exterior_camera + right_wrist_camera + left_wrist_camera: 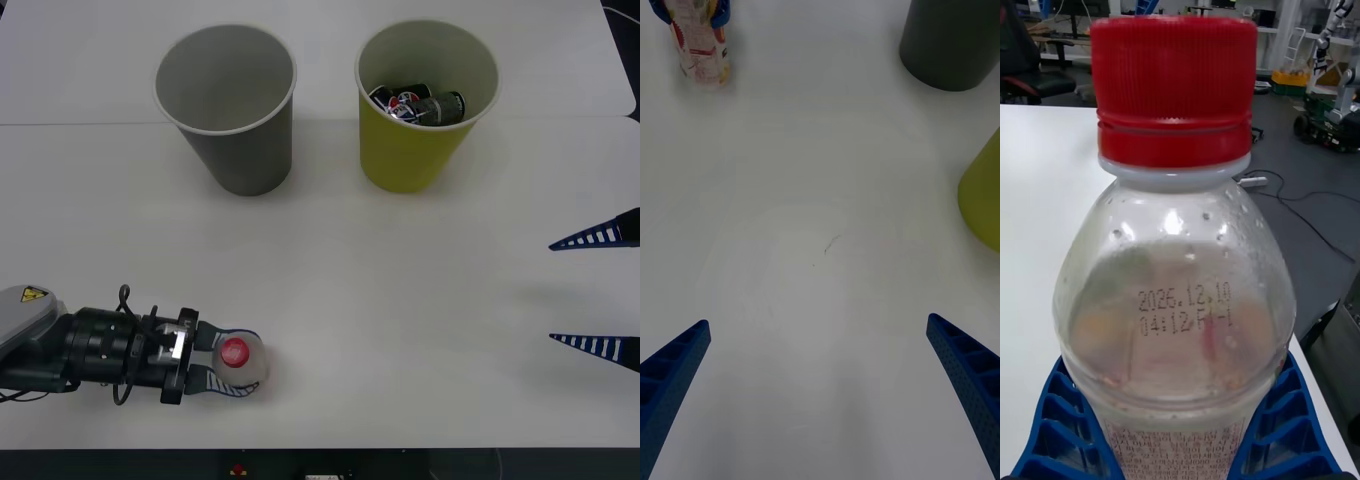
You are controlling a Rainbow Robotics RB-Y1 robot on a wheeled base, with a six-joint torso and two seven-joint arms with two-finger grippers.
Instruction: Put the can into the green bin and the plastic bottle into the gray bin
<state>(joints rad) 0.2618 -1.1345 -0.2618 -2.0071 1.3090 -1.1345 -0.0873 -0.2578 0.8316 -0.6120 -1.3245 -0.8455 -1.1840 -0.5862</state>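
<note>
Gripping the plastic bottle (pixel 238 359) between blue ribbed fingers (pixel 222 385): left gripper (pixel 227 360), reaching in from the near left corner of the white table (pixel 400 320). Standing upright on the tabletop near the front edge, red cap (pixel 234 352) facing up. Pressing against both sides of the clear body just below the shoulder, one finger on each flank (pixel 1052 420). Showing a printed date code on the clear shoulder above the white label (pixel 1176 450).

Hovering at the right edge of the table with fingers spread wide and holding nothing: right gripper (pixel 596 290), well apart from the bottle and from both bins. Framing bare tabletop between the two blue tips (pixel 674 367), with the bottle (pixel 701 52) far off across the table.

Standing upright at the far side of the table, side by side and not touching: gray bin (pixel 228 105) on the left, green bin (pixel 425 100) on the right. Lying inside the green bin: dark cans (pixel 420 104), resting at the bottom. Showing a pale inside with no contents visible: gray bin.
</note>
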